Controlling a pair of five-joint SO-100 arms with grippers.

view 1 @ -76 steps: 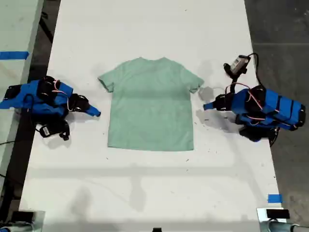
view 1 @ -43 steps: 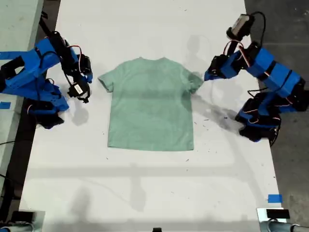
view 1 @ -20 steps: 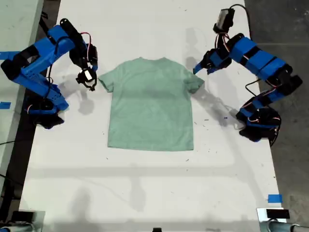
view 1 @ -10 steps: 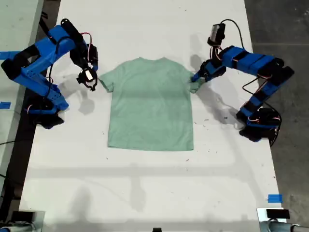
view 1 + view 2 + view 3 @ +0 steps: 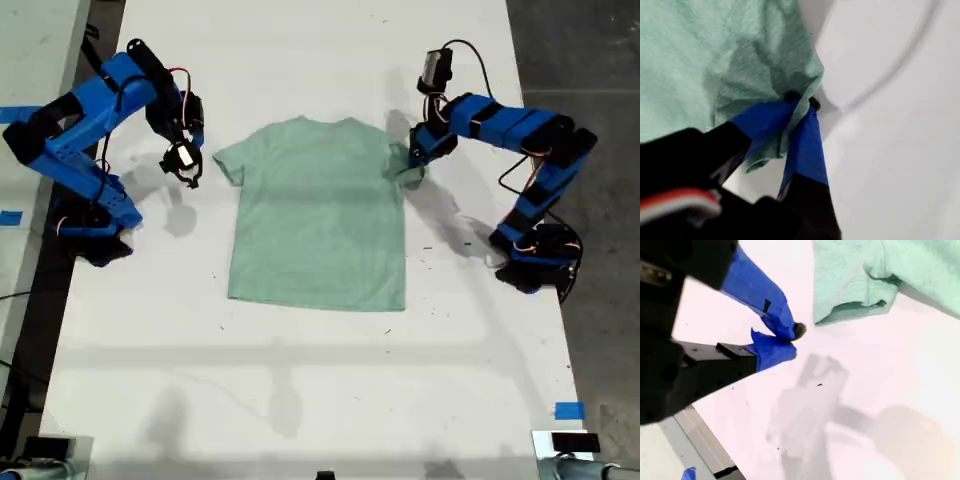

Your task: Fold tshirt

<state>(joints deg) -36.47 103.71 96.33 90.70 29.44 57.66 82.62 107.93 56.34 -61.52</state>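
Note:
The pale mint-green tshirt (image 5: 315,220) lies flat and face up on the white table (image 5: 300,390), neck toward the far edge. My first gripper (image 5: 411,163) is at the sleeve on the exterior view's right. In the first wrist view this gripper (image 5: 802,104) is shut on the bunched sleeve cloth of the tshirt (image 5: 690,50). My second gripper (image 5: 189,178) hangs just off the sleeve on the exterior view's left. Seen in the second wrist view, this gripper (image 5: 793,342) is shut on nothing, a short way from the sleeve hem of the tshirt (image 5: 855,290).
Both arm bases stand at the table's sides in the exterior view, one at each side. A piece of blue tape (image 5: 568,410) marks the table near the exterior view's lower right. Dark floor (image 5: 580,60) lies past the table edge on that side.
My first gripper has come down and shut on the sleeve, bunching it, and the whole shirt has slid slightly toward the exterior view's right. My second arm has held still for the last half second.

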